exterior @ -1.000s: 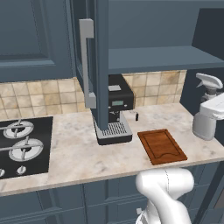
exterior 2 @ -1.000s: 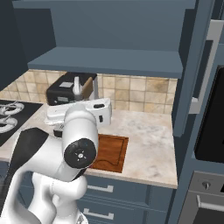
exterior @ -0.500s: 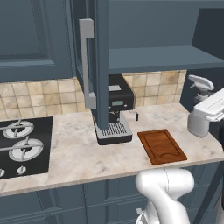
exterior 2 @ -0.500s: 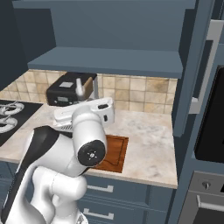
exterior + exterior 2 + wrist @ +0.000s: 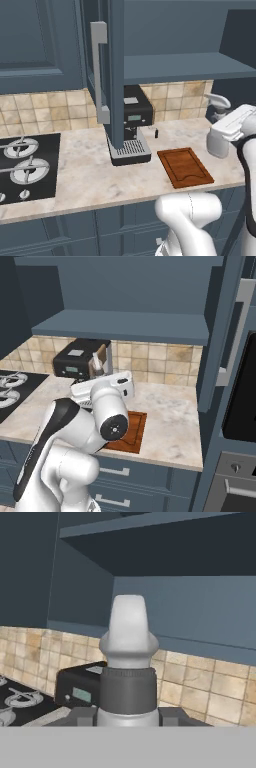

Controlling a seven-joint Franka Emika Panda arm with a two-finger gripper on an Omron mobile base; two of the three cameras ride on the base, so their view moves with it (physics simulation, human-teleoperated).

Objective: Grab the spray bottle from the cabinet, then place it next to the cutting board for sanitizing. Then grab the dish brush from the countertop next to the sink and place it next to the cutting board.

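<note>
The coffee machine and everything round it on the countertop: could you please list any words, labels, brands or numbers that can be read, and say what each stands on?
None can be read.
Coffee machine: a small pale display panel on its front, too blurred to show any characters.
Spray bottle, held in the claw: plain, no label visible.
Cutting board: bare wood, no marking.
Cabinet and its door handle: no text or sign.

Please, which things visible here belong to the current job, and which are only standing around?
Belong to the job:
spray bottle, held in the pincer
cutting board
cabinet, door open
countertop

Only standing around:
coffee machine
stove
</note>
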